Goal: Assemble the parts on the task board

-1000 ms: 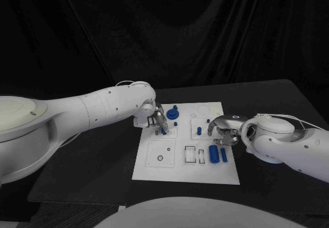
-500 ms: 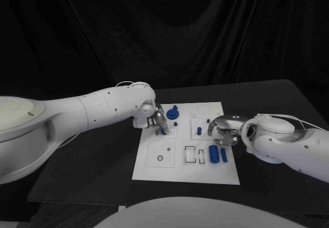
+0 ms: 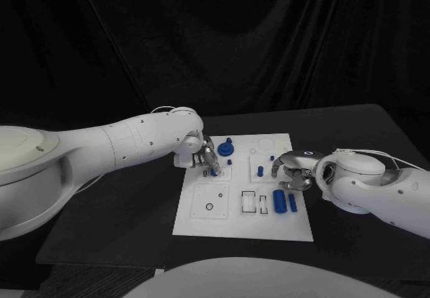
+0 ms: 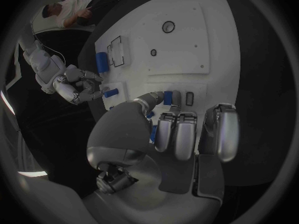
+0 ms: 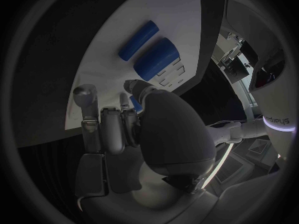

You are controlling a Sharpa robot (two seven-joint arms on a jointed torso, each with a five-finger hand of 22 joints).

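Almost nothing has been moved since the earlier frames: both hands are kept in the same places over the flat white task board (image 3: 247, 217) at the centre of the picture. The silver left hand (image 3: 204, 158) is held low at the board's upper left, its fingers closed around a small blue peg (image 4: 167, 97), probably to seat it in a socket there. The silver right hand (image 3: 293, 176) is curled at the board's right edge; nothing is pinched in it. Two blue cylinders (image 3: 280, 202) are lying loose beside rectangular recesses, and a round blue gear-like part (image 3: 225, 149) is seated near the top.
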